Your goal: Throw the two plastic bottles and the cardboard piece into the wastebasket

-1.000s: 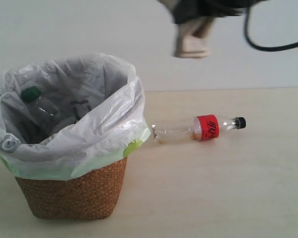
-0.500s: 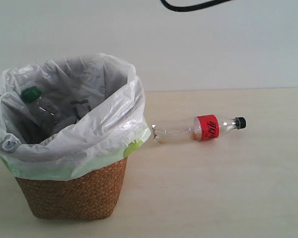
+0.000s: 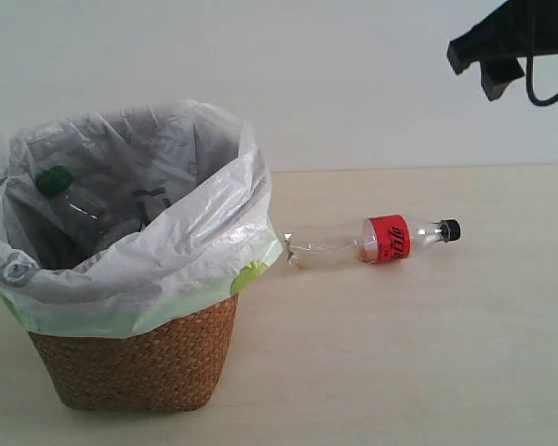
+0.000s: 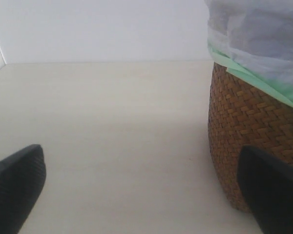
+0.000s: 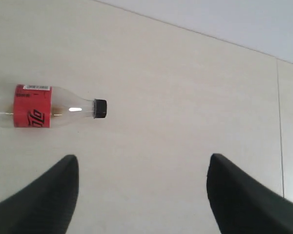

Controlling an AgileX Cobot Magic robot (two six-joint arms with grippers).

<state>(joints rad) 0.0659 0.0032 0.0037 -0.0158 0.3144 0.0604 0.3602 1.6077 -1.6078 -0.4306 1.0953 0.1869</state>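
The wastebasket (image 3: pixel 139 362) stands at the left, brown wicker with a crinkly white bag. Inside it leans the clear bottle with the green cap (image 3: pixel 63 189). The red-label bottle with the black cap (image 3: pixel 372 242) lies on its side on the table just right of the basket, cap pointing right. My right gripper (image 3: pixel 479 67) hangs open and empty high at the upper right; its wrist view shows that bottle (image 5: pixel 44 108) below and off to one side. My left gripper (image 4: pixel 141 195) is open low beside the basket's wicker wall (image 4: pixel 249 112). The cardboard piece is out of view.
A pale wooden table (image 3: pixel 428 353) spreads right of and in front of the basket, with a plain white wall behind. A black cable (image 3: pixel 544 88) hangs from the right arm.
One second ago the right gripper held the cardboard piece high above the table's middle. It then left view; now it is at the upper right, empty. The green-cap bottle shifted slightly in the basket.
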